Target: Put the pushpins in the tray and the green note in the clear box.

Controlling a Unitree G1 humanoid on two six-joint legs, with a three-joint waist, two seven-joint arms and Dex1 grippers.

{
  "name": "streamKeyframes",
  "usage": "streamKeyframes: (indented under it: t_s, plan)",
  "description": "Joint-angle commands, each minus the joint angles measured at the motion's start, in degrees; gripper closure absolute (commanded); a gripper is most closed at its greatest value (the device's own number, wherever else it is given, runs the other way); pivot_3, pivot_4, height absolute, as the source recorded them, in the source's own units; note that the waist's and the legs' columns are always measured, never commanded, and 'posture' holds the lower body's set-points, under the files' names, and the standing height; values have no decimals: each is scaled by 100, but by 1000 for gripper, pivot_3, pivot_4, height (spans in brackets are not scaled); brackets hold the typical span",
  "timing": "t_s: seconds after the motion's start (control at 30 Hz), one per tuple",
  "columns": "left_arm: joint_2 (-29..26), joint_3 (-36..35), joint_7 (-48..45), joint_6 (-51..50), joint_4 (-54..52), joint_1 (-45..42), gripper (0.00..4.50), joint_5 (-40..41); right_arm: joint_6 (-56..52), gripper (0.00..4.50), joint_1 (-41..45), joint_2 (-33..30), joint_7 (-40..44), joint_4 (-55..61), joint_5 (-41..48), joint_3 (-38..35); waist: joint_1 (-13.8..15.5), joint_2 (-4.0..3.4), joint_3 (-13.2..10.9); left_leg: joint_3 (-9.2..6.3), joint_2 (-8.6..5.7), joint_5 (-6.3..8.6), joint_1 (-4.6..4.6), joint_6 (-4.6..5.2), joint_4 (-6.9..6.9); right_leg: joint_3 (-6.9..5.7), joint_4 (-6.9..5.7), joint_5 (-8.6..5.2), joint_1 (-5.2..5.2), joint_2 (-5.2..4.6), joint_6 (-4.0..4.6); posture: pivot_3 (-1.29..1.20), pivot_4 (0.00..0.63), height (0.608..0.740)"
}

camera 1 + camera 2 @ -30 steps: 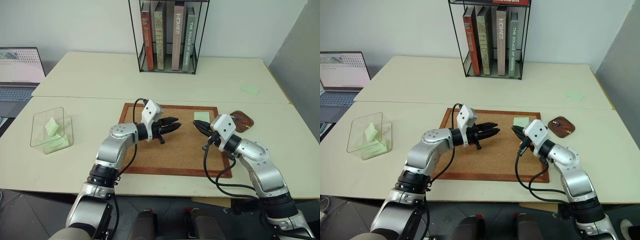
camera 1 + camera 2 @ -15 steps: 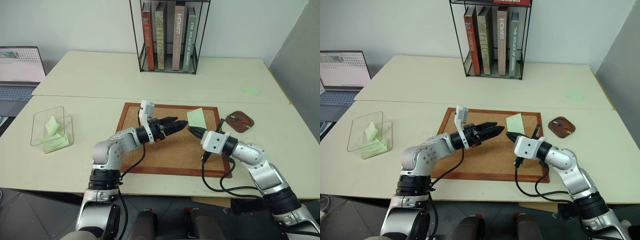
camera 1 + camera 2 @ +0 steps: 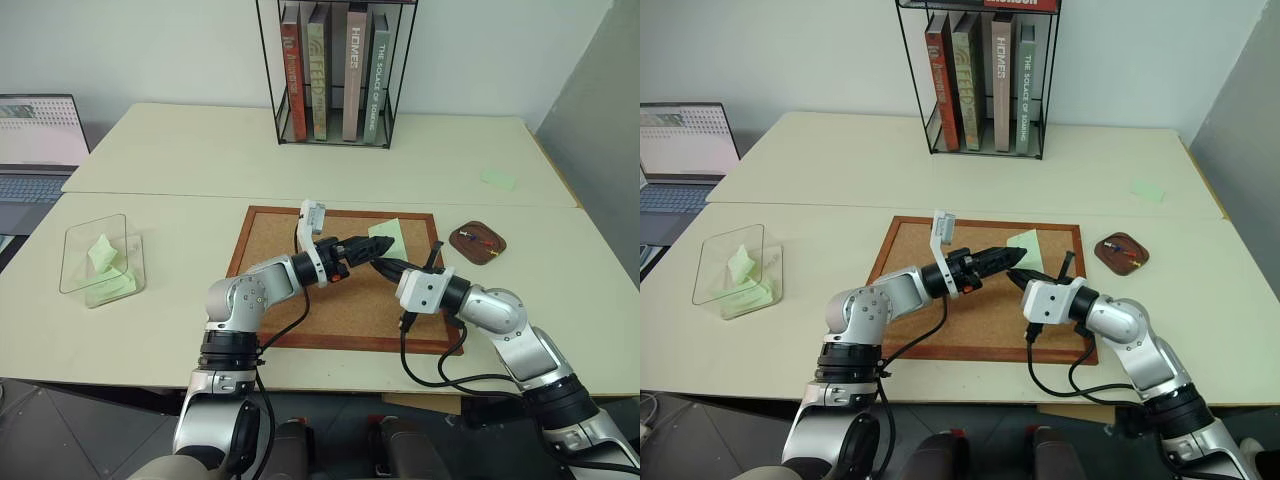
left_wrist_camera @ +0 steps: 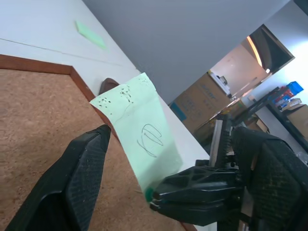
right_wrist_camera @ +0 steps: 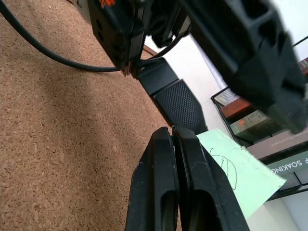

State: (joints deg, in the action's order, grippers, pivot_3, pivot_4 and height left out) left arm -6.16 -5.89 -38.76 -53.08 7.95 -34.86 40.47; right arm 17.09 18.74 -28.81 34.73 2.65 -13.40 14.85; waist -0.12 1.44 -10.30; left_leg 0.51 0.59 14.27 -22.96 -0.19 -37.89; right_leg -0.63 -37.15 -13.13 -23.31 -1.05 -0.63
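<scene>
Pincer of the right arm (image 3: 385, 266) clenched on the lower edge of the green note (image 3: 389, 238), holding it upright above the corkboard (image 3: 300, 300); left pincer (image 3: 362, 246) spread wide, fingers flanking the note; tray (image 3: 478, 241) beside the board on the desk (image 3: 150, 300).

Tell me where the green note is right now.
The green note is pinched by the shut right gripper, lifted over the corkboard's far right part, with the open left gripper at its edge.
</scene>
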Motion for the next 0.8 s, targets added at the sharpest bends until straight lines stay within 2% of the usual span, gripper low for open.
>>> streamKeyframes:
  t_s: [0.03, 0.7, 0.8]
  plan:
    - [46, -21, -38, 125, 51, -148, 687, 69, 61, 4500, 65, 31, -14, 220, 41, -23, 1, 0, 0, 0, 0, 0, 0, 0, -1, 0, -1, 0, 0, 0, 0, 0, 150, 740]
    - [-16, 260, -401, 412, 65, -80, 4415, -19, 85, 4500, 95, 23, 98, 284, 104, -8, 1, 0, 0, 1, -1, 0, 0, 0, -1, 1, -1, 0, 0, 0, 0, 0, 150, 740]
    - [-50, 342, -447, 487, 75, -58, 4487, -96, 112, 4500, 95, 28, 98, 274, 98, -4, 1, 0, 0, 1, -2, 0, 0, 0, -1, 1, -1, 0, 0, 0, 0, 0, 150, 740]
